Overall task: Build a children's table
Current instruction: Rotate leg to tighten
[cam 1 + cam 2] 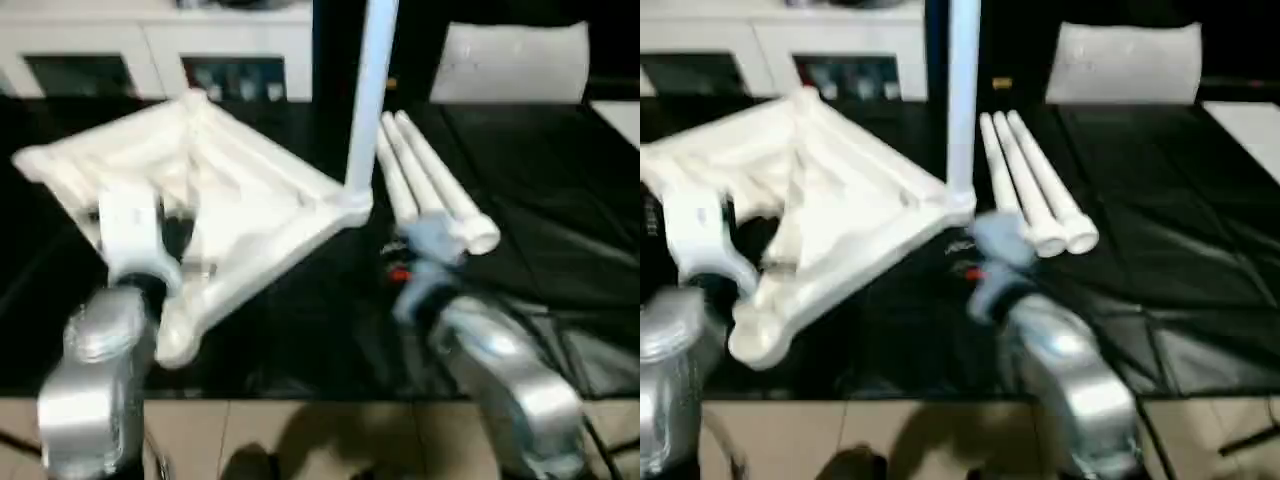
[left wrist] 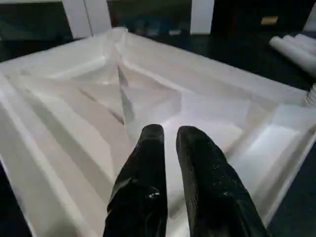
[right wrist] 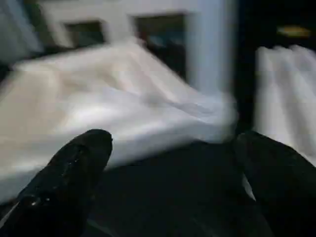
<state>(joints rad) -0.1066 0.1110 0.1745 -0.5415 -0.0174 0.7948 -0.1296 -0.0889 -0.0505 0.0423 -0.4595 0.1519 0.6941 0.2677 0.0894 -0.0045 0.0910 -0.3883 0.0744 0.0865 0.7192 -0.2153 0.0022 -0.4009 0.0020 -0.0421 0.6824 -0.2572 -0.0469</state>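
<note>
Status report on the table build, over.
Left end effector nearly shut, empty, over the upturned table top. Right end effector wide open, empty. One leg standing in a corner socket; three loose legs beside it. Nothing blocking.

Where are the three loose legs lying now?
In the left eye view, the loose legs lie side by side on the black surface, right of the upturned top and its upright leg.

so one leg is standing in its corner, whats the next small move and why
Probably swing the open right gripper over to the three loose legs lying beside the table top and take one: only one upright leg is seated, and that gripper holds nothing.
</note>
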